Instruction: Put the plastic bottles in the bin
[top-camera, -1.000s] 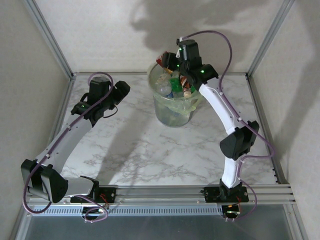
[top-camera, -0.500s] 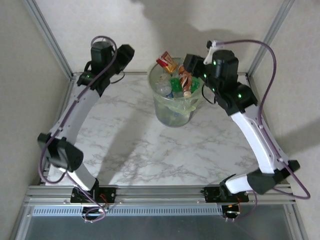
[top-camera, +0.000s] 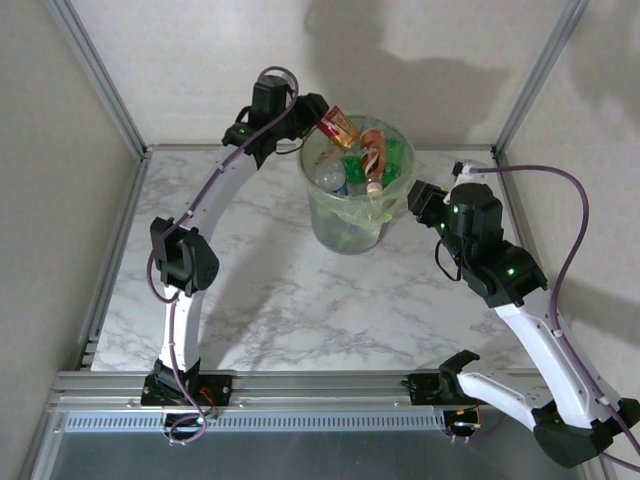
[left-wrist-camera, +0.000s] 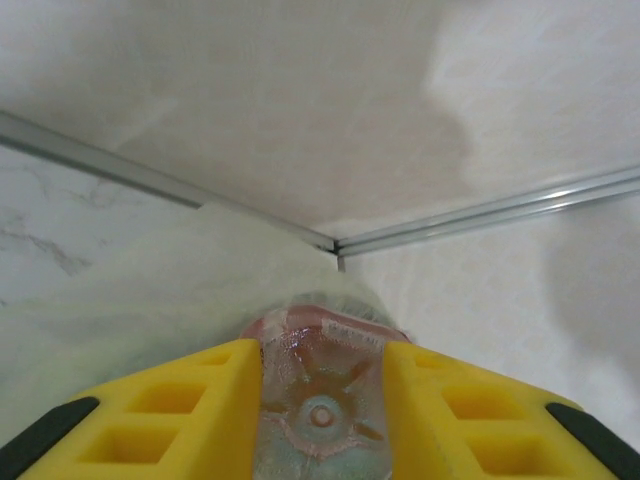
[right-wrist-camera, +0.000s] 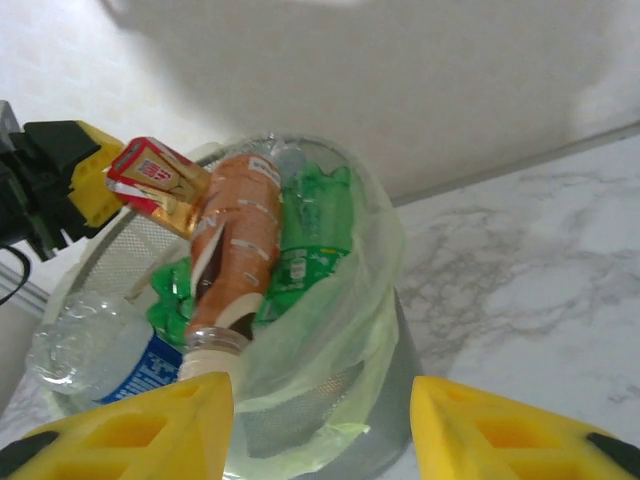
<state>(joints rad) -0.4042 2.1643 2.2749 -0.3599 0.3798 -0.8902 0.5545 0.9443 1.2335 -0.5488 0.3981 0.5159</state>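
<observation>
The bin (top-camera: 350, 225) stands at the back middle of the table, heaped with plastic bottles. My left gripper (top-camera: 312, 113) hangs at its back-left rim, shut on a clear bottle with a red label (top-camera: 339, 127). In the left wrist view that bottle's base (left-wrist-camera: 322, 410) sits squeezed between the yellow fingers (left-wrist-camera: 190, 410). My right gripper (top-camera: 424, 199) is open just right of the bin, apart from it. Past its fingers (right-wrist-camera: 130, 430) the bin (right-wrist-camera: 385, 330) holds an orange-brown bottle (right-wrist-camera: 235, 250), a green one (right-wrist-camera: 315, 235) and a blue-labelled clear one (right-wrist-camera: 110, 350).
Metal frame posts (top-camera: 95, 70) and white walls close off the back and both sides. The marble table (top-camera: 280, 300) lies bare in front of the bin. A rail (top-camera: 320, 385) with both arm bases runs along the near edge.
My left arm swung right from the back-left corner to the bin's rim and now grips the red-labelled bottle. My right arm drew back from over the bin, leaving the orange-brown bottle in it.
</observation>
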